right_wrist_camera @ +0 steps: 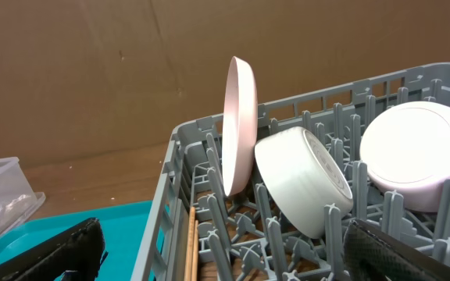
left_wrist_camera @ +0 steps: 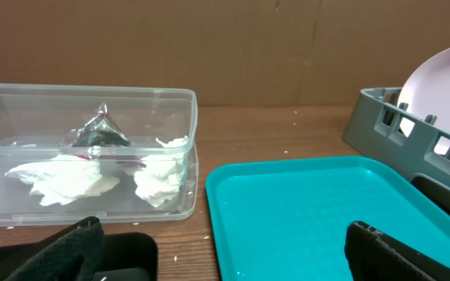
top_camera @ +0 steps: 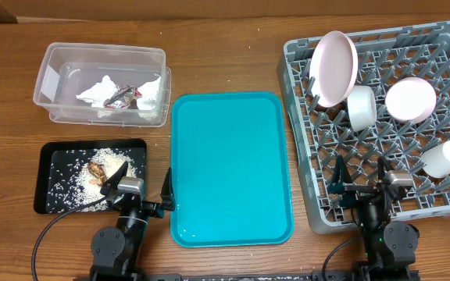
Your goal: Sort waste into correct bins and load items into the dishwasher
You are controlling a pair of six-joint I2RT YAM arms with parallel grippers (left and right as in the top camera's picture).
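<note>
The teal tray (top_camera: 229, 156) lies empty mid-table. The grey dish rack (top_camera: 297, 133) on the right holds an upright pink plate (top_camera: 334, 66), a white bowl (top_camera: 362, 107), a pink bowl (top_camera: 411, 99) and a white cup (top_camera: 444, 158). The right wrist view shows wooden chopsticks (right_wrist_camera: 190, 246) lying along the rack's left wall. A clear bin (top_camera: 104, 48) holds crumpled tissues and a wrapper (top_camera: 121, 95). A black tray (top_camera: 49, 152) holds rice and a brown food scrap (top_camera: 96, 169). My left gripper (top_camera: 141, 197) is open and empty at the teal tray's near left corner. My right gripper (top_camera: 363, 187) is open and empty over the rack's near edge.
The left wrist view shows the clear bin (left_wrist_camera: 84, 91), the teal tray (left_wrist_camera: 311, 203) and the rack corner (left_wrist_camera: 381, 117). Loose rice grains dot the wood between the bin and the teal tray. Brown cardboard walls stand behind the table.
</note>
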